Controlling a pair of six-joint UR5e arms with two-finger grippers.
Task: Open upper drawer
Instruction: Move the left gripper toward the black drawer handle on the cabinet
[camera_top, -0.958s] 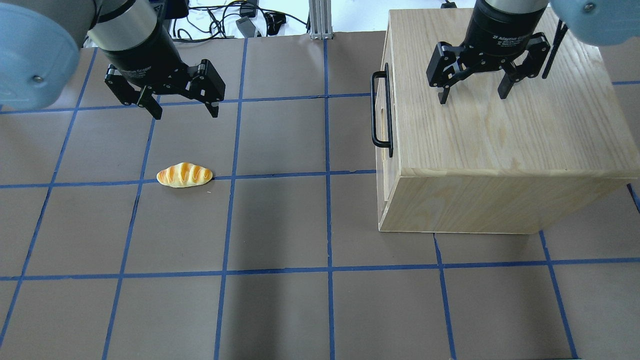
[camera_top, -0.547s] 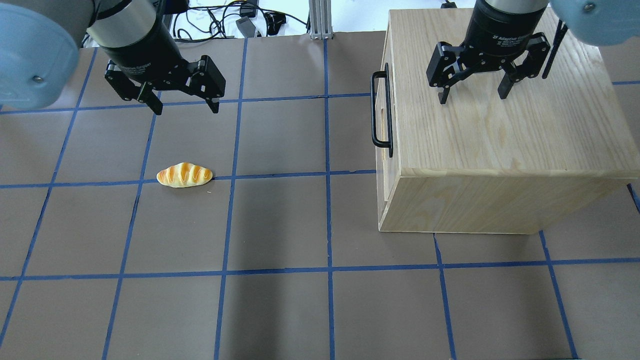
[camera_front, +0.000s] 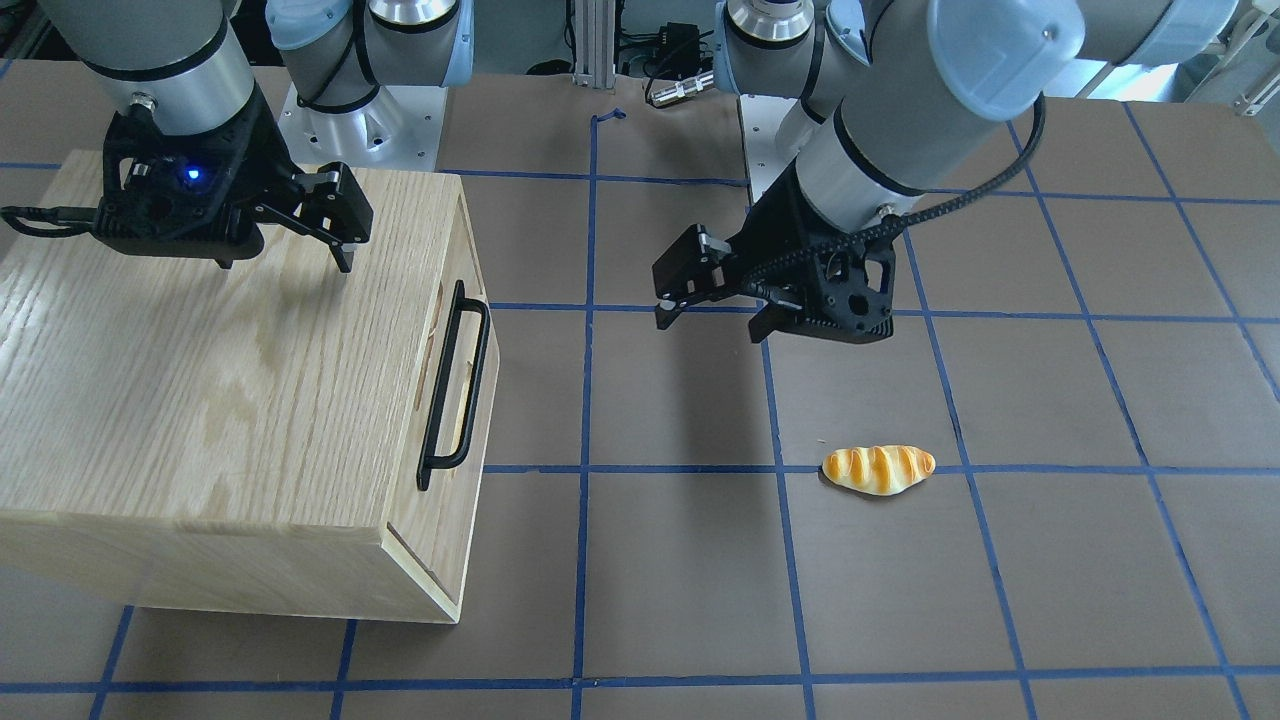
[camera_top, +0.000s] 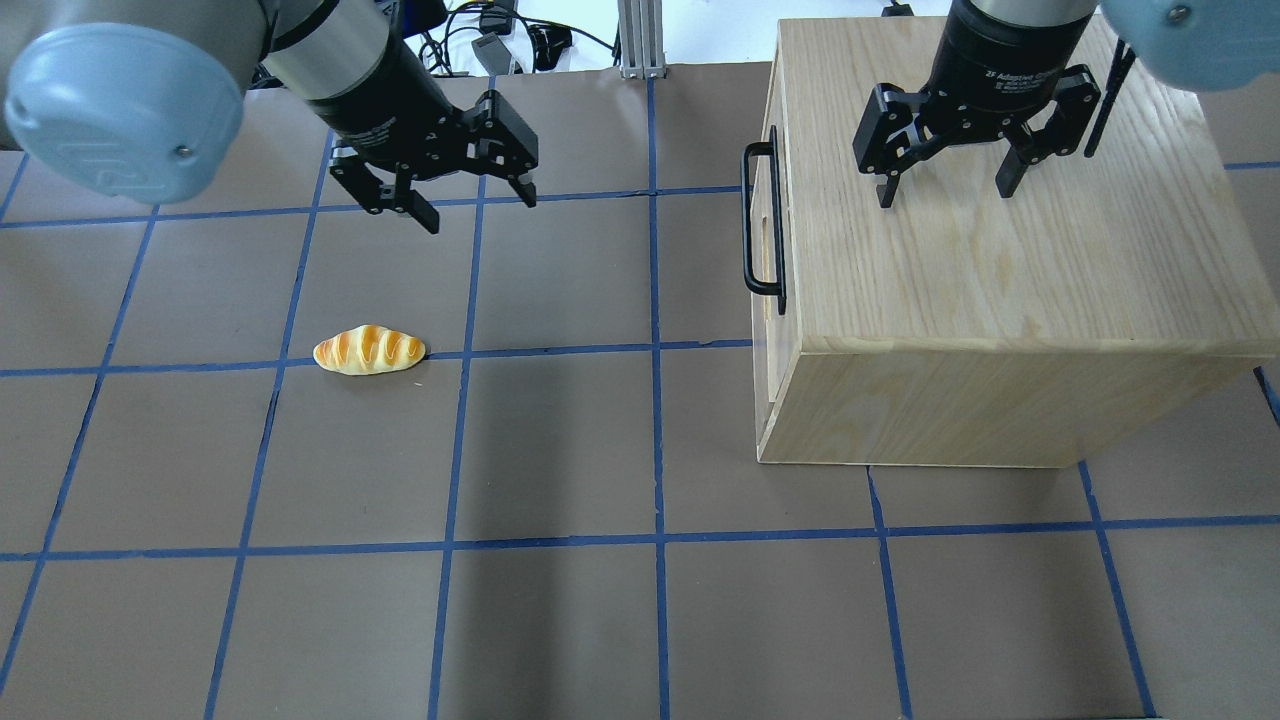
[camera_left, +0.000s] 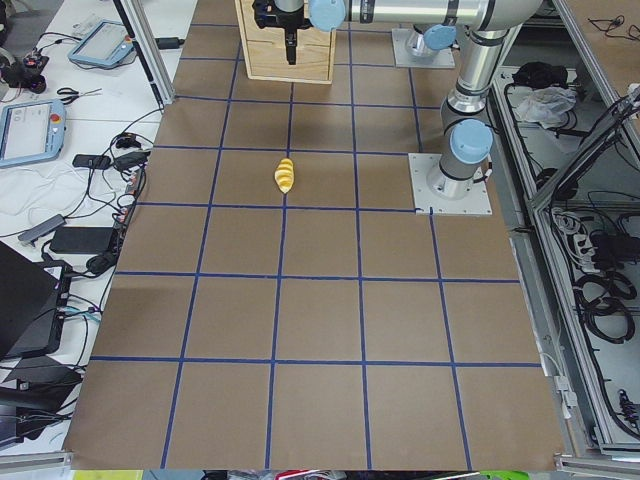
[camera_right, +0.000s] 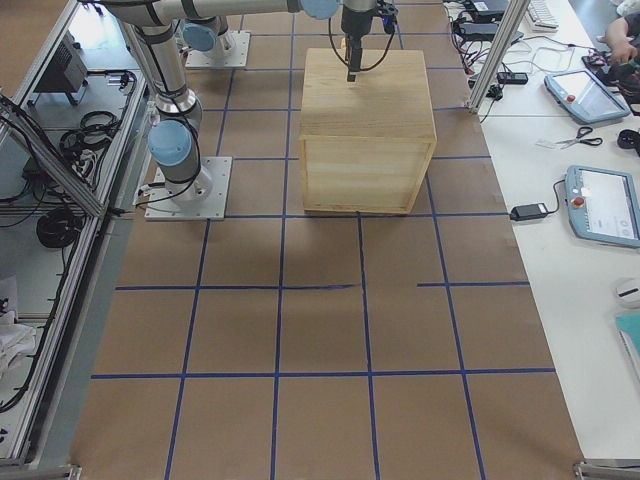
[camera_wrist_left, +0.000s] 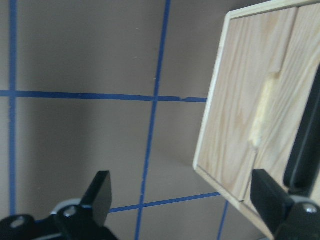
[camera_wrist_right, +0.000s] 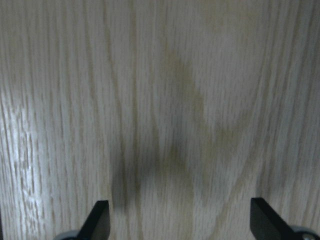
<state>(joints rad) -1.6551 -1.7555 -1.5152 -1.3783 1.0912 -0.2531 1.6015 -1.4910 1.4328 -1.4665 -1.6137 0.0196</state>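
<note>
Wood-fronted upper drawer (camera_top: 768, 228) sits shut in the cabinet (camera_top: 1000, 280) face, with nothing on its black handle (camera_top: 748, 215). Your left gripper (camera_top: 478, 211) hovers tilted over the table (camera_top: 560, 450), well short of the handle, jaws open — right gripper (camera_top: 945, 195) points down over the cabinet top, jaws open too.

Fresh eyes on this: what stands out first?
A big oak cabinet sits on the robot's right side, the black bar handle on its shut upper drawer facing across the table. The right end effector hovers open over the cabinet top; the left end effector hangs open near a bread roll.
</note>
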